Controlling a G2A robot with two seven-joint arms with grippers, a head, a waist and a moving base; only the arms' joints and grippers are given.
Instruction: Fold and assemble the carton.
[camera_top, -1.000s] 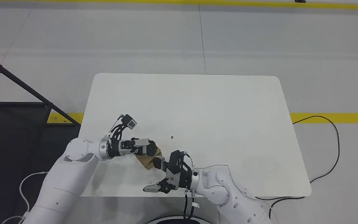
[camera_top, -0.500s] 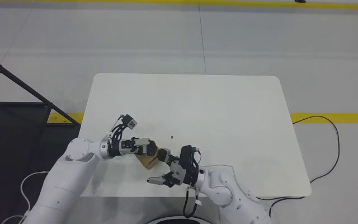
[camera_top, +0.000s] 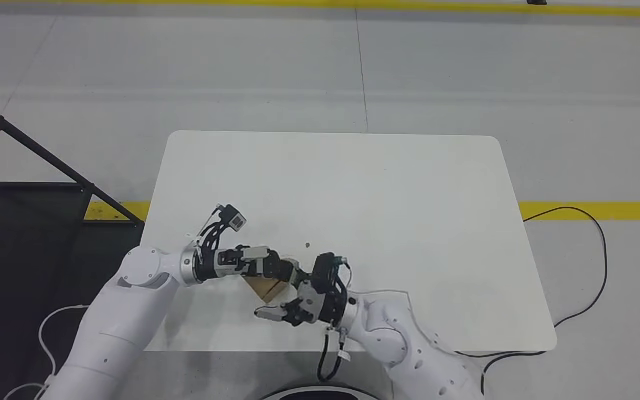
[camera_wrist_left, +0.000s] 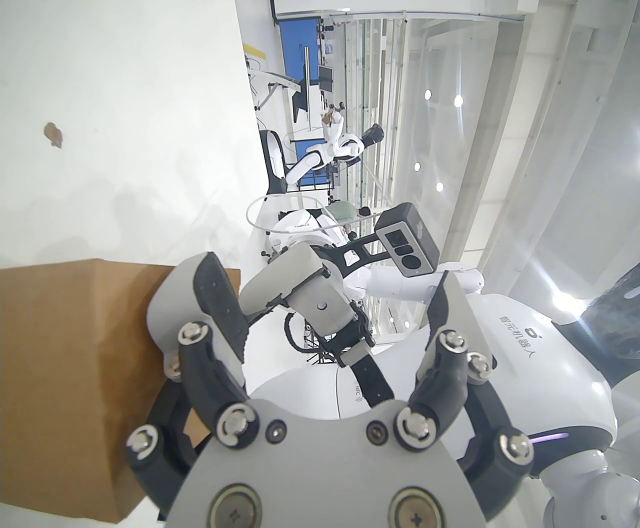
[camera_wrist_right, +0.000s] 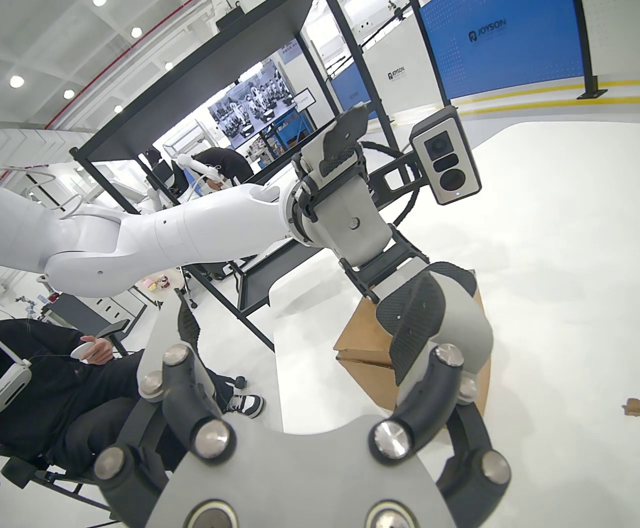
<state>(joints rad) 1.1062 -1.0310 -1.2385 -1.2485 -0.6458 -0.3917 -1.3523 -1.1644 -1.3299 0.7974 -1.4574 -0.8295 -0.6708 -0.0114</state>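
A small brown carton (camera_top: 267, 289) stands near the table's front edge, left of the middle. My left gripper (camera_top: 274, 268) is at its far side, open; in the left wrist view one finger (camera_wrist_left: 220, 305) lies along the carton (camera_wrist_left: 75, 375) wall and the other stands well apart. My right gripper (camera_top: 284, 303) is at the carton's near right side, also open. In the right wrist view one padded finger (camera_wrist_right: 420, 320) rests over the carton (camera_wrist_right: 365, 345) top and the other finger (camera_wrist_right: 187, 325) hangs off beyond the table edge. The grippers face each other closely.
A tiny brown scrap (camera_top: 308, 243) lies on the white table (camera_top: 420, 200) just beyond the carton. The table's front edge runs right beside the carton. Wide bare surface stretches to the back and right.
My right gripper has risen a little and turned slightly beside the carton and now has a finger over it. The left gripper and the carton have hardly moved.
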